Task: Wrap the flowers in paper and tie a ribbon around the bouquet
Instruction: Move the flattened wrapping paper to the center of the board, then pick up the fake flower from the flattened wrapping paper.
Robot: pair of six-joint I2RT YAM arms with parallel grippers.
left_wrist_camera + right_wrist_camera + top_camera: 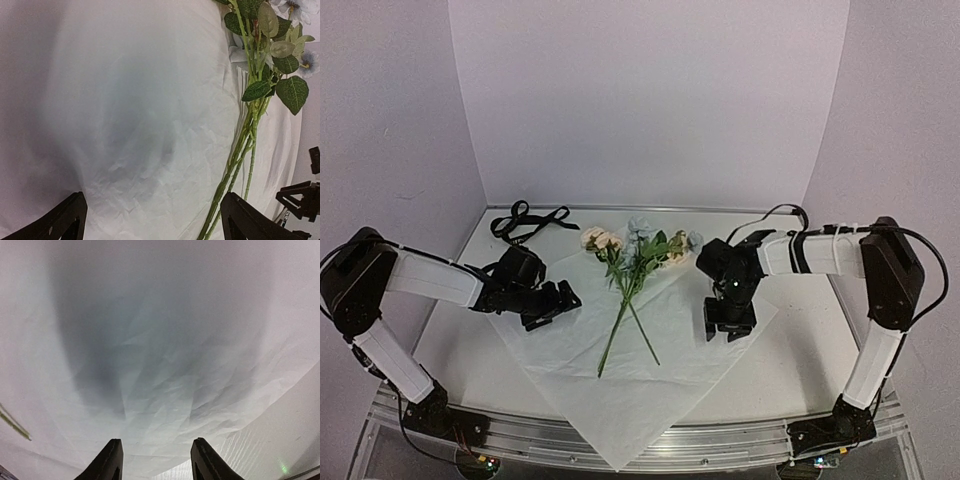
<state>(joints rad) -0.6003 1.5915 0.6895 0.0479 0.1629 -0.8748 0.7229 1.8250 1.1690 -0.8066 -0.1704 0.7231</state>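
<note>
White table (810,350) with pale lilac walls behind is carrying the whole setup.

Paper (620,380) is lying flat as a diamond, its near corner hanging past the table's front edge. Flowers (638,262) are lying on the paper's far half. The blooms are pointing to its far corner and spilling just past it, and the stems are fanning toward its centre.

Left gripper (556,306) is sitting low over the paper's left corner with jaws spread to their widest and nothing between them. Right gripper (730,330) is sitting low over the paper's right corner, jaws standing partly apart. Its wrist view is showing only creased sheet in the gap, no pinch.

Ribbon (525,220) is lying coiled beyond the paper's far-left edge, well apart from it.

Handling, as judged:
- Paper is looking thin, light and crease-prone, and is likely to slide or tear if dragged. Pinching a side corner low at the edge seems best.
- Flowers are looking light, with wiry stems and soft blooms. Mid-stem seems the place to grip, never the petals.
- Wrapping is not yet begun.
</note>
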